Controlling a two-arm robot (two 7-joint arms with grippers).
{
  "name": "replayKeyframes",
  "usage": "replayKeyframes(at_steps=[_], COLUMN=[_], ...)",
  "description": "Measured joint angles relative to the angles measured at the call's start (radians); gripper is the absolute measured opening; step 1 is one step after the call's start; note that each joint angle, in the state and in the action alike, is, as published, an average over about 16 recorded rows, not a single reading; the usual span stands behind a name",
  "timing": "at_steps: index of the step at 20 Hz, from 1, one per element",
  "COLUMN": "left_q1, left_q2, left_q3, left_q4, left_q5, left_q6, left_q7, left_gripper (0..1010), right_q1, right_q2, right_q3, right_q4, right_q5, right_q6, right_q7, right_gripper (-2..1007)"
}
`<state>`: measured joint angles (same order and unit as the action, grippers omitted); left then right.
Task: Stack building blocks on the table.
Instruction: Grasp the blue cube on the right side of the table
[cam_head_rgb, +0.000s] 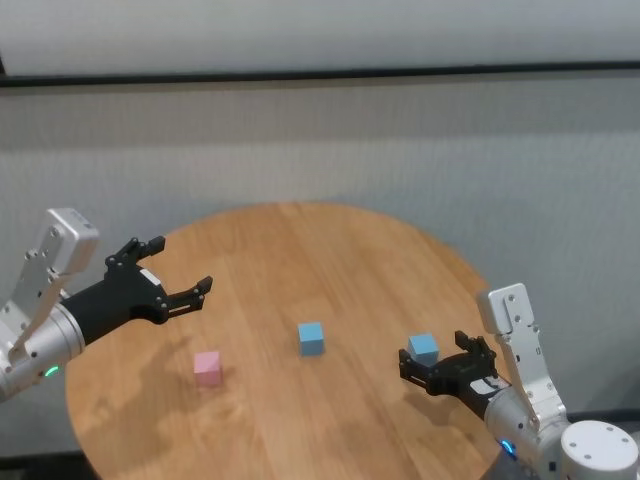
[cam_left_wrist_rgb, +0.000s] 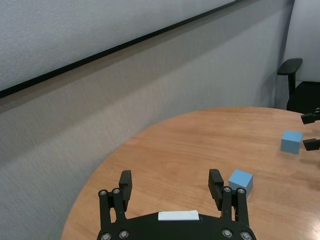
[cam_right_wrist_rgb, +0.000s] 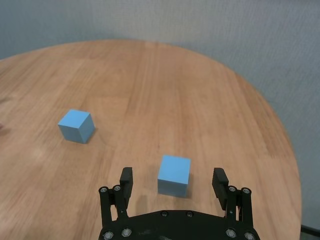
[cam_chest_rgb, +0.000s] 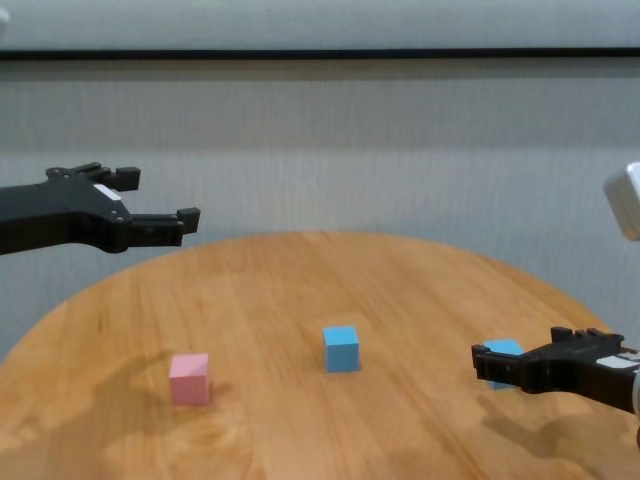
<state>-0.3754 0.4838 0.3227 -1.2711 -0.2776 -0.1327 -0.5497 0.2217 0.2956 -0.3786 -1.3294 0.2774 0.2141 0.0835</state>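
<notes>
From the head view, the right gripper (cam_head_rgb: 446, 358) sits low at the table's (cam_head_rgb: 300, 250) near right, jaws wide just short of a light blue block (cam_head_rgb: 423, 348), not squeezing it. The left gripper (cam_head_rgb: 178, 270) hovers open and empty, far left. In the chest view, the pink block (cam_chest_rgb: 189, 378) lies left and the second blue block (cam_chest_rgb: 341, 348) centre.

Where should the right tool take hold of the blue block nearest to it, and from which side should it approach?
Grip the nearest blue block on its two opposite vertical faces, coming in low from the robot's side. The open right tool is lined up just short of it, and its flat, parallel sides suit the fingers.
</notes>
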Motion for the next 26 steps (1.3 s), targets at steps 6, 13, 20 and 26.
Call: replayKeyframes(at_steps=[6, 13, 20, 26], left_q1=[0.000, 0.000, 0.000, 0.000], left_q2=[0.000, 0.000, 0.000, 0.000], left_q3=[0.000, 0.000, 0.000, 0.000], left_q4=[0.000, 0.000, 0.000, 0.000], left_q5=[0.000, 0.000, 0.000, 0.000], left_q6=[0.000, 0.000, 0.000, 0.000], left_q7=[0.000, 0.000, 0.000, 0.000], left_gripper=[1003, 1003, 1003, 1003], right_q1=[0.010, 0.019, 0.025, 0.031], right_q2=[-0.013, -0.027, -0.038, -0.048], right_q3=[0.005, 0.011, 0.017, 0.023], right_q4=[0.019, 0.041, 0.060, 0.078], right_q5=[-0.012, -0.028, -0.045, -0.059], right_q6=[0.000, 0.000, -0.003, -0.011], right_q7=[0.011, 0.021, 0.030, 0.039], right_gripper=[1005, 1005, 1005, 1005])
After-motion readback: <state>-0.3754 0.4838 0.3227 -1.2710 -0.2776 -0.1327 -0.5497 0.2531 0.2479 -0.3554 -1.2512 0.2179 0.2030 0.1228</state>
